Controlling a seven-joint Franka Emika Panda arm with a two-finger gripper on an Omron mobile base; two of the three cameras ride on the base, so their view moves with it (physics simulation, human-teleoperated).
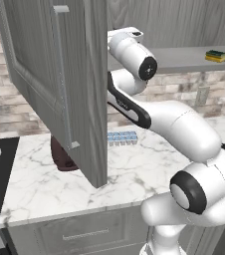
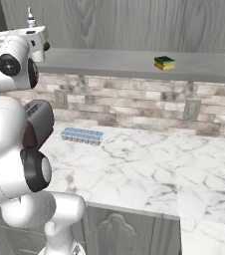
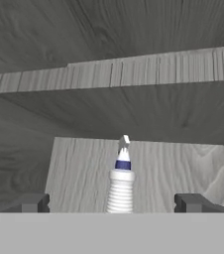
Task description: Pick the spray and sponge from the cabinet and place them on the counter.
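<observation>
You have the pincer [image 3: 115, 203] spread wide inside the cabinet [image 1: 59, 84], its two dark fingertips [image 3: 32, 202] standing well apart at the bottom of the hand view with nothing between them touching either one. The spray [image 3: 121, 176] stands upright on the cabinet's inner shelf [image 2: 109, 63], centred in the gap between those fingertips and close in front of the hand; you see its ribbed white neck, a blue band and a pale tip against the grey back wall of the cabinet. In the right base view the top of the spray pokes up just behind the arm's raised wrist, at the left end of the shelf. The sponge [image 2: 165, 63] lies flat on the same shelf, well apart from the spray, toward the right end, green layer up over yellow. The cabinet door hangs open to the left of the arm. Below the cabinet, the counter [image 2: 134, 164] carries a pale blue ice-cube tray [image 2: 82, 135] near the brick wall and a dark red toaster [image 2: 37, 124] beside it.
</observation>
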